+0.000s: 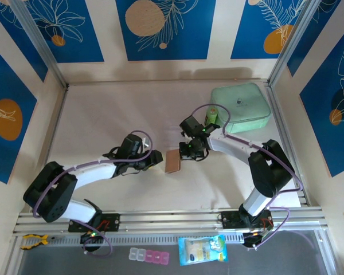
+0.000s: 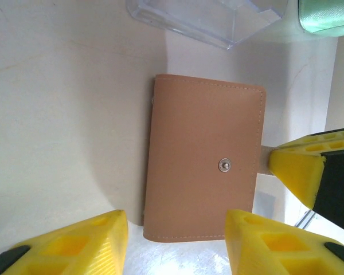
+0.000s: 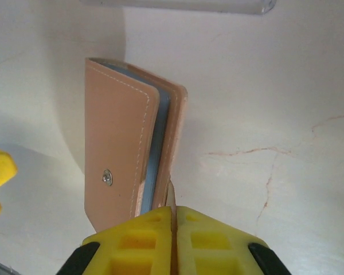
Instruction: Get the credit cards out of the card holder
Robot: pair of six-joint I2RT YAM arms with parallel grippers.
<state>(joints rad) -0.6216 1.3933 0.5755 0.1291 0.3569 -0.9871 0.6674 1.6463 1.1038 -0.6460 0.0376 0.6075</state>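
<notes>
One card holder (image 1: pixel 173 161), one green case (image 1: pixel 241 107)

The left arm (image 1: pixel 94 172) and right arm (image 1: pixel 235 146) share white links and chunky black joints, with lilac cables (image 1: pixel 139 132) looping alongside. The fingers (image 2: pixel 86 243) are bright yellow, moulded with square pockets (black further back). Small lights glow at the black bases (image 1: pixel 94 222) on the silver rail (image 1: pixel 172 216).

Pale cream matte tabletop (image 1: pixel 103 114) lies under the left gripper (image 1: pixel 158 158) and right gripper (image 1: pixel 184 153). Faint brownish hairline cracks (image 3: pixel 241 152) run just right of the right gripper. Dark blue wall panels with white leaves and orange circles (image 1: pixel 160 28) stand beyond and to either side. Silver aluminium corner posts (image 1: pixel 37 43) far off, ribbed aluminium rail (image 1: pixel 172 216) in front. Soft overhead light, blurry shadows.
</notes>
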